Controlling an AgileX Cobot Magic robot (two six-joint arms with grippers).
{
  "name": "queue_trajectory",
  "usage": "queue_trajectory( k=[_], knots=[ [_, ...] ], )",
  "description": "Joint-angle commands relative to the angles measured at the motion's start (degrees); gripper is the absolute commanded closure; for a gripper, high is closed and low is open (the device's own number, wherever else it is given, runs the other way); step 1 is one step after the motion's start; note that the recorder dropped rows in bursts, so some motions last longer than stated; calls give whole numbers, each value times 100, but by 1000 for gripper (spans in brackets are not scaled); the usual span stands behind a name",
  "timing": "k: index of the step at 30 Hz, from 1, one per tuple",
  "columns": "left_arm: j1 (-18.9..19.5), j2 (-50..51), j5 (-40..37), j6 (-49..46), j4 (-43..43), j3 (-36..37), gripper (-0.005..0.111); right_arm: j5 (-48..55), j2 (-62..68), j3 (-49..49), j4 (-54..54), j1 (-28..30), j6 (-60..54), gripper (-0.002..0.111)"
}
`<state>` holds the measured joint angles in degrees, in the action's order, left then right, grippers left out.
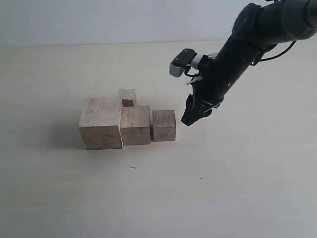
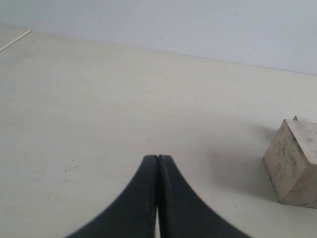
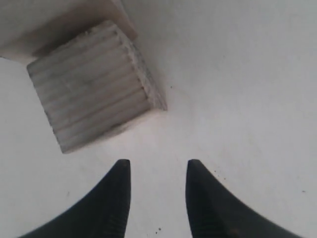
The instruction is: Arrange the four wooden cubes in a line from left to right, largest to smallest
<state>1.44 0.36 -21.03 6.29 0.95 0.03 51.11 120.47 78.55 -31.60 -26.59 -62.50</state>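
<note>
Right gripper [image 3: 157, 167]: jaws apart, empty, just beside third cube [image 1: 164, 125]. Left gripper [image 2: 158, 166]: pressed together, empty. Largest cube [image 1: 100, 123], second cube [image 1: 135, 125] and third stand in a row on the bench [image 1: 237, 198], the third slightly apart; smallest cube [image 1: 127, 96] sits behind, toward the far edge, likely next. Pale raw wood, faint grain, crisp edges.

The four cubes are all showing pale, unfinished wood, matt and without sheen. The largest cube [image 1: 100, 124], centre left in the exterior view, is looking faintly mottled. The second cube [image 1: 135, 125] and the smallest cube [image 1: 127, 94] are looking smoother. The third cube [image 3: 94, 84] is showing rough, ridged saw marks across one face. The table [image 1: 223, 188] is looking smooth, matt and cream. The left tool [image 2: 158, 161] and the right tool [image 3: 157, 171] are looking matt black; whether plastic or rubber cannot be told.
</note>
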Motion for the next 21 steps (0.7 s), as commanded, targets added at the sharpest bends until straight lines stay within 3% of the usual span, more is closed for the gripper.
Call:
queue_trajectory(
  k=[1, 21],
  knots=[
    [-32, -36, 43, -1, -13, -3, 107, -180, 168, 4, -372, -5, -6, 72],
    [-32, -36, 43, -1, -13, -3, 107, -134, 418, 14, -954, -5, -49, 72]
  ],
)
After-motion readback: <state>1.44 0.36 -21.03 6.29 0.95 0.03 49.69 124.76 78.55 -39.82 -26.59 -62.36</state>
